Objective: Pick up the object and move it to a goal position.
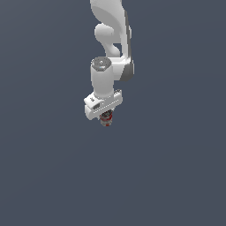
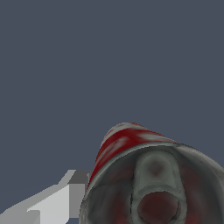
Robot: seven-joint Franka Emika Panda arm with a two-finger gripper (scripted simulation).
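The object [image 1: 107,121] is a small can with a mottled grey-and-red label. In the exterior view it sits directly under the white hand of my gripper [image 1: 105,117], and only its lower part shows below the hand. The wrist view shows the can [image 2: 144,175] very close, with its dark top rim and pull tab facing the camera. One grey-white finger [image 2: 59,203] lies against the can's side; the other finger is out of frame. The jaws look shut on the can.
A uniform dark grey-blue ground fills both views. The arm's white links [image 1: 112,35] rise above the hand. No goal marker or other object shows.
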